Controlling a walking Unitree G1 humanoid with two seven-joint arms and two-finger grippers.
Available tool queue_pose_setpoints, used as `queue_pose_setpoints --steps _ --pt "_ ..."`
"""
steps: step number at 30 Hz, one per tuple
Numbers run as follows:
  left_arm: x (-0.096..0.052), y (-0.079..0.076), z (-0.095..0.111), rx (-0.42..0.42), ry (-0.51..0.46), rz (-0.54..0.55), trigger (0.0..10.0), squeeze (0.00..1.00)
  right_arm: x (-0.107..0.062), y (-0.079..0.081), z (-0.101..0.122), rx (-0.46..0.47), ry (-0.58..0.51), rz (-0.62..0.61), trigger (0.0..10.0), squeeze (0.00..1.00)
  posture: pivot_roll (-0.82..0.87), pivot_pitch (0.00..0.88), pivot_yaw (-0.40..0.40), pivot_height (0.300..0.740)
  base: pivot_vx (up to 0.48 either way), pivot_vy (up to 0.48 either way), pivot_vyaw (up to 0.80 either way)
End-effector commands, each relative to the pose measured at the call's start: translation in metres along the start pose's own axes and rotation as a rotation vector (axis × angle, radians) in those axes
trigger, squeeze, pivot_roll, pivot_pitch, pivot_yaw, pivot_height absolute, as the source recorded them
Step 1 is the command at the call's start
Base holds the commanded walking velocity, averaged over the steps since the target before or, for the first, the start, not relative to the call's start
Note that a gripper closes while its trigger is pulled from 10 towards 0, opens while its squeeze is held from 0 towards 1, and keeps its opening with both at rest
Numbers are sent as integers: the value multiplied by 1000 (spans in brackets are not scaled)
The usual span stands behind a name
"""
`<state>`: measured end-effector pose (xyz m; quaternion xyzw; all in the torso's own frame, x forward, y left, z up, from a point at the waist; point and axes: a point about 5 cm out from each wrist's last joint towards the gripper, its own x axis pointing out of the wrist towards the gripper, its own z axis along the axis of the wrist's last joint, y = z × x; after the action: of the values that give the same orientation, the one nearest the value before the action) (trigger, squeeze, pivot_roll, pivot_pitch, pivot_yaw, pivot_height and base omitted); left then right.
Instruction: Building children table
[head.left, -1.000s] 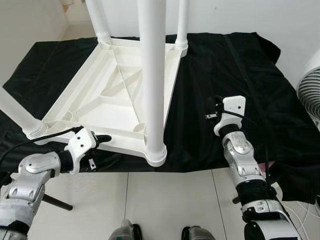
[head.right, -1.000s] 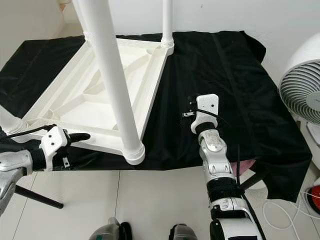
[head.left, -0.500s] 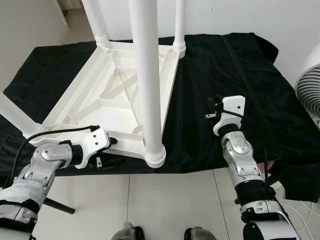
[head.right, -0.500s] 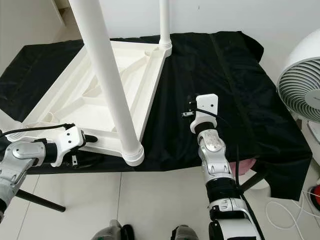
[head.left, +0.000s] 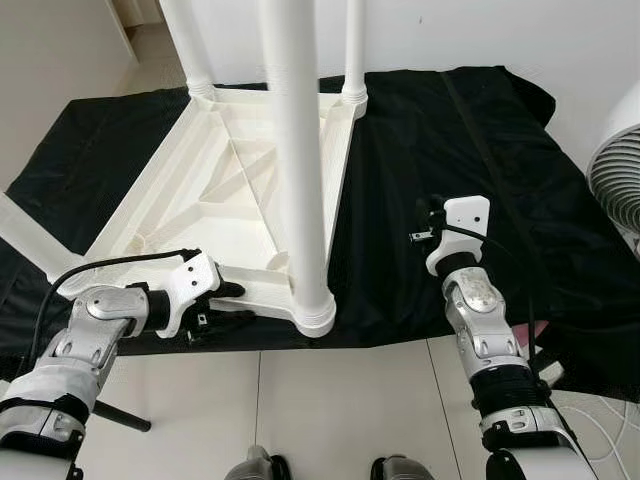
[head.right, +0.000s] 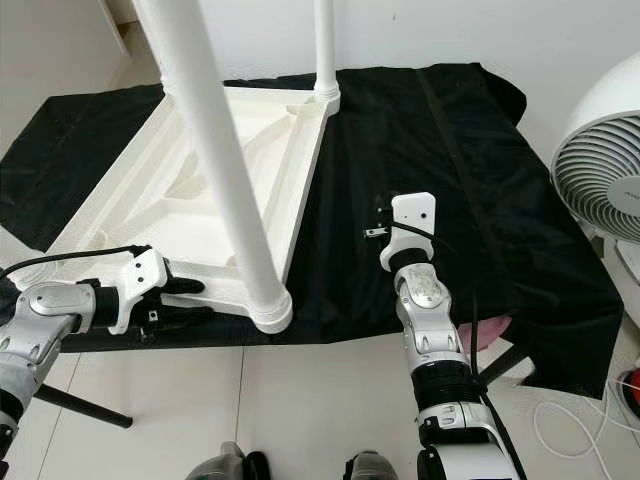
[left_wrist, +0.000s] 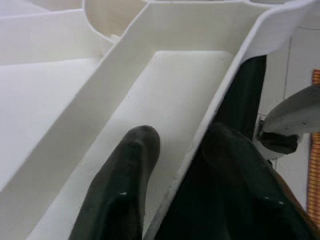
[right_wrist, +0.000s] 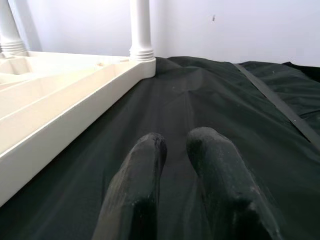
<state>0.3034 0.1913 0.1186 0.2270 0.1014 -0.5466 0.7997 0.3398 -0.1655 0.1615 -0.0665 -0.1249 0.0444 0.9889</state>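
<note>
Left gripper (head.left: 222, 302) now straddles the near rim of the upturned children table (head.left: 200, 205): one finger (left_wrist: 127, 175) inside the rim channel, one outside over the black cloth (head.left: 450, 150), not yet gripping the rim. A second ago it was only beside that edge, so the grasp looks about to be made; a lift or flip plausibly comes after. Table lies legs-up on the cloth's left half, near leg (head.left: 300, 150) at the front corner. Right gripper (right_wrist: 175, 150) hovers over bare cloth, fingers nearly closed, empty. No containers.

black cloth (head.left: 470, 130) (draped) bears the upturned white table (head.left: 215, 190).
</note>
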Motion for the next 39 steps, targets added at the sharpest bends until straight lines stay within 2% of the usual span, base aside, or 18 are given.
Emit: queue_pose_setpoints --steps 1,10,15,21,26,30,34,39 --pt "-4 -1 -6 -46 -2 23 0 0 0 5 -1 2 9 12 10000 0 -95 54 123 740 0 0 0" --pt "1 -7 -9 -98 -61 85 0 0 0 7 -1 6 10 16 10000 0 -100 44 124 740 0 0 0" --pt "10 -10 -9 -123 -90 153 0 0 0 9 -1 11 10 15 10000 0 -98 41 124 740 0 0 0" --pt "36 -10 -3 -175 -147 289 0 0 1 7 5 55 -26 -7 10000 0 -98 42 118 740 0 0 0" --pt "51 -3 9 -194 -190 367 0 0 -2 6 6 57 -31 -7 10000 0 -98 42 118 740 0 0 0" --pt "55 1 14 -203 -202 393 0 0 -4 5 5 54 -30 -10 10000 0 -99 46 117 740 0 0 0" --pt "66 9 18 -207 -171 461 0 0 -10 1 5 42 -26 -26 10000 0 -116 64 129 740 0 0 0" --pt "68 14 17 -213 -146 509 0 0 -14 -3 4 39 -19 -35 10000 0 -123 74 134 740 0 0 0"
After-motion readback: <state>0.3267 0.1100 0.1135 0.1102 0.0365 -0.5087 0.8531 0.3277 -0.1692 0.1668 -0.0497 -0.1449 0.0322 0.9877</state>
